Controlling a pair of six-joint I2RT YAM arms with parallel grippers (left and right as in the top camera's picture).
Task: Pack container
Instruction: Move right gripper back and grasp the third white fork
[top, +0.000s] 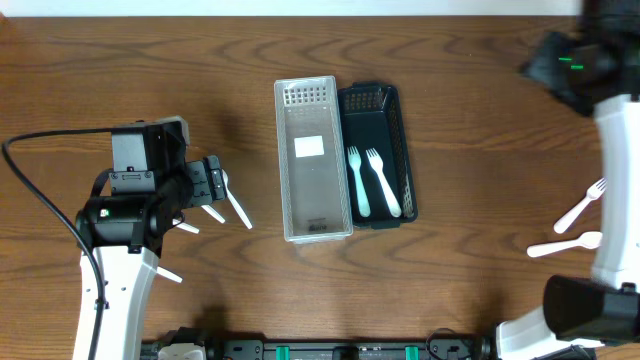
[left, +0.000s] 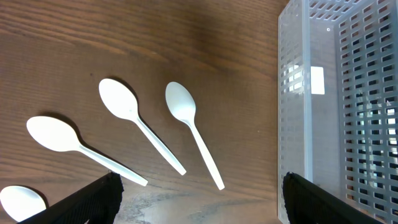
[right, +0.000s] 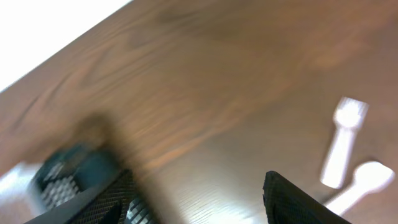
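Left gripper (left: 202, 186) and right gripper (right: 198, 180), jaws apart, empty; white spoons (left: 132, 107) beside clear bin (left: 348, 93).

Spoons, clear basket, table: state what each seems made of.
The spoons look like plastic: uniform white, smooth slight sheen, thin moulded handles. The clear basket is probably translucent moulded plastic, given its regular slotted walls. The table shows brown grain, so wood or wood-look laminate; I cannot tell which.
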